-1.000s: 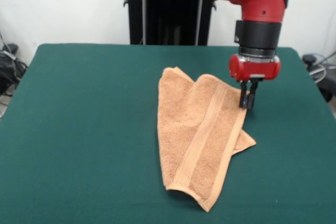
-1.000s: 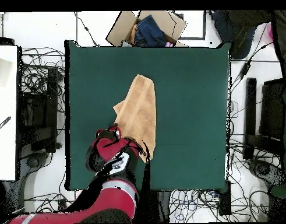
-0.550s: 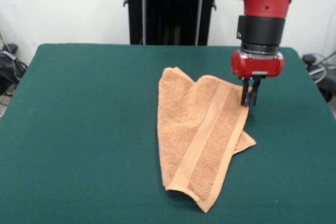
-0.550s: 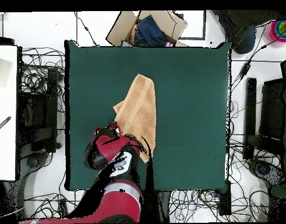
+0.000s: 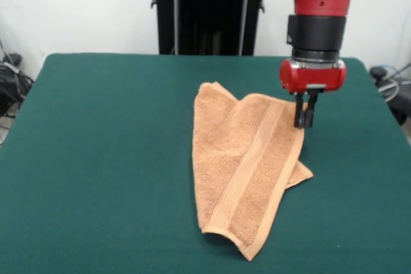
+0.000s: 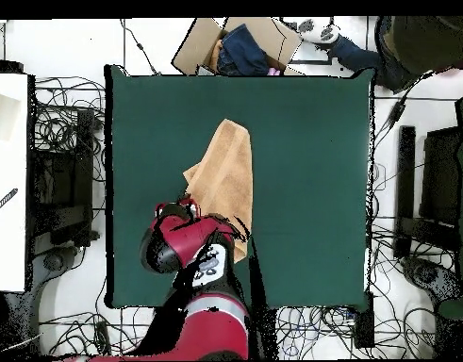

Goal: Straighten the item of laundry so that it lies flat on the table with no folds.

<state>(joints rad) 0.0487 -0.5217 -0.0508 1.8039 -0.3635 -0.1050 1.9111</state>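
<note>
- Gripper [image 5: 304,120] hanging at right of centre in the front view, pointing down at a slant, fingers drawn narrow with only a slit between them and cloth pinched.
- Tips closed on the upper right corner of the item of laundry [image 5: 247,168], holding it raised close above the table [image 5: 96,158].
- Towel lying folded lengthwise at centre of the front view, long axis running from upper right to lower left, woven band running along that same line.
- Second layer peeking out as a corner at right of the towel's middle and as a flap at its upper left, so clearly not yet flat.
- In the overhead view, towel [image 6: 225,179] sitting at centre of the green top, red arm covering its lower end, gripper itself visible there.
- Judging the coming move: folded edge lying immediately left of and below the claw in the front view, so likely lifting the held corner further and peeling the top layer across the long axis.
</note>
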